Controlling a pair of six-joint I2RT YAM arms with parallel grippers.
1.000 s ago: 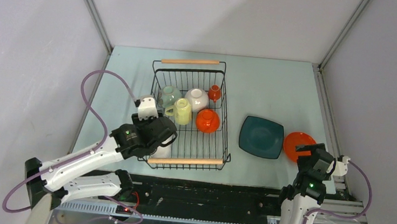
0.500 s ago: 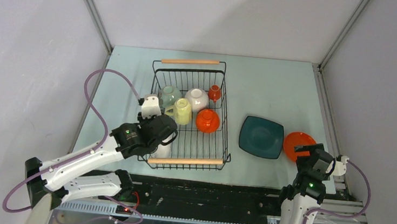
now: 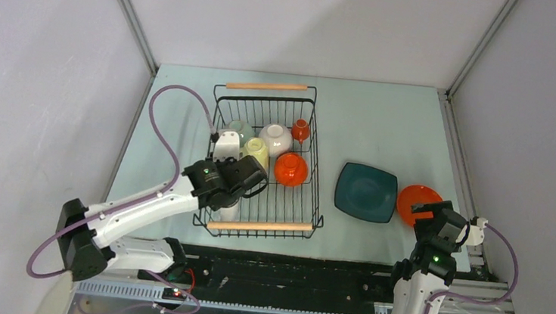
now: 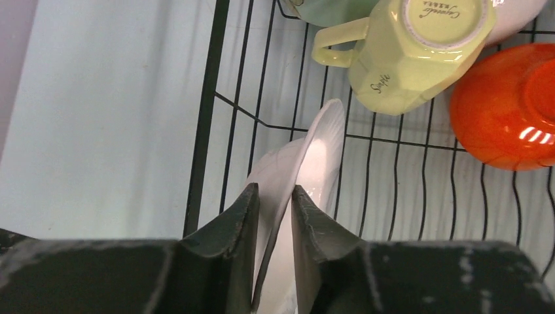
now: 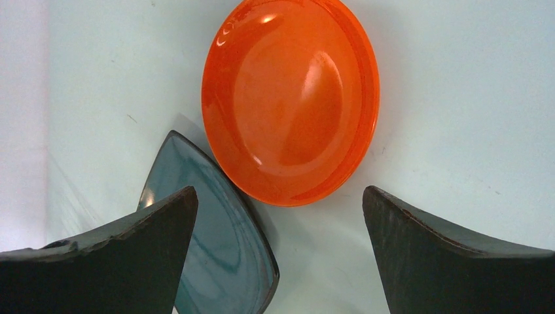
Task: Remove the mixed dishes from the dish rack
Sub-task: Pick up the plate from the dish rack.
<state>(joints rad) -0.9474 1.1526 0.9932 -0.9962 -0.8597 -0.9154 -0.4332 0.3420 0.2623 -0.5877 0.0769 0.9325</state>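
The black wire dish rack (image 3: 316, 206) sits mid-table with two wooden handles. Inside lie a pale yellow mug (image 3: 256, 153), a pale green bowl (image 3: 236, 127), a white bowl (image 3: 276, 137), an orange bowl (image 3: 290, 169) and a small orange cup (image 3: 301, 129). My left gripper (image 4: 275, 196) is shut on the rim of a white bowl (image 4: 321, 140) standing on edge in the rack's near left corner. The dark teal square plate (image 3: 365, 192) and orange plate (image 3: 417, 199) lie on the table right of the rack. My right gripper (image 5: 280, 199) is open and empty just above the orange plate (image 5: 291, 98).
Grey walls enclose the table on three sides. The rack's near wooden handle (image 3: 260, 226) lies just in front of my left wrist. The teal plate (image 5: 216, 248) sits left of my right gripper. Bare tabletop (image 3: 384, 121) lies behind the plates.
My left arm has shifted slightly to the right, still over the rack's near left corner. The right arm has not moved.
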